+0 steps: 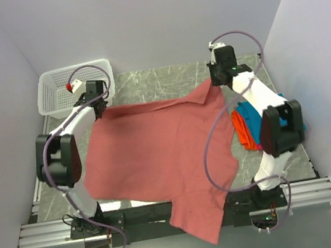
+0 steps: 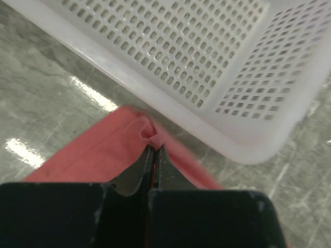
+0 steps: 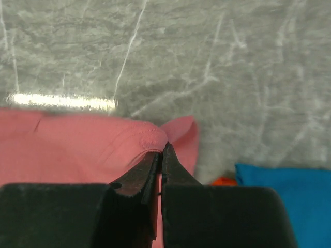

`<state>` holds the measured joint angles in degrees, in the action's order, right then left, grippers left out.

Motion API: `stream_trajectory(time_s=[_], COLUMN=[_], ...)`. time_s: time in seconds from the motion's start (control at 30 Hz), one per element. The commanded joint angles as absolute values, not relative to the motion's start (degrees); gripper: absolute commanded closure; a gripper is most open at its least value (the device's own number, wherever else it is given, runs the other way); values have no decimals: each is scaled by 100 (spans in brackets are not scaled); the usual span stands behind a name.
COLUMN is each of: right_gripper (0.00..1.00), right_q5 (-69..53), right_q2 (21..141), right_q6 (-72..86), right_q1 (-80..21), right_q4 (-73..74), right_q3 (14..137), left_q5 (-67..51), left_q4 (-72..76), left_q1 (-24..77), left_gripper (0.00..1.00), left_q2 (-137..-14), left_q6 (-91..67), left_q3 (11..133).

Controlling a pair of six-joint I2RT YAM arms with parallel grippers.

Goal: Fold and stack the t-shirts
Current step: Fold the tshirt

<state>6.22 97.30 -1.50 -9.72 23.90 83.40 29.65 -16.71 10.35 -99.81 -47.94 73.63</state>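
Observation:
A large salmon-red t-shirt [image 1: 152,157] is stretched across the table, its lower part hanging over the near edge. My left gripper [image 1: 102,107] is shut on the shirt's far-left corner, where a pinch of pink cloth [image 2: 150,135] shows at the tips of the left gripper [image 2: 154,148]. On the far-right corner my right gripper [image 1: 214,83] is shut as well, with the hem [image 3: 150,137] folded over the tips of the right gripper [image 3: 162,150]. Folded teal-blue [image 1: 252,114] and orange [image 1: 244,131] t-shirts lie in a pile under the right arm.
A white mesh basket [image 1: 61,90] stands at the far left corner, its rim [image 2: 207,129] just beyond the left gripper. The grey marble table top [image 1: 153,83] shows beyond the shirt. White walls close in on three sides.

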Motion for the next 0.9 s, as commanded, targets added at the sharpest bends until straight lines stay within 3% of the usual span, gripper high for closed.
stream_trajectory(time_s=[0.0, 0.13, 0.3, 0.87], right_gripper=[100, 100, 100, 100], right_q5=[274, 210, 439, 518], right_q2=[10255, 10845, 10662, 8008], right_q6=[-9, 139, 290, 1626], right_q1=[-923, -932, -932, -1177], right_q4=[1872, 2012, 2127, 3234], right_q3=[9016, 9386, 9115, 6698], left_q5=[2883, 2786, 2900, 2882], left_q4=[-1222, -1257, -1415, -1476], left_q1=[985, 949, 932, 844], left_gripper=[100, 100, 100, 100], left_q2=[-10326, -10634, -10644, -9791], left_q6=[-5080, -5159, -5194, -4851], left_q3=[7804, 7945, 7972, 7330])
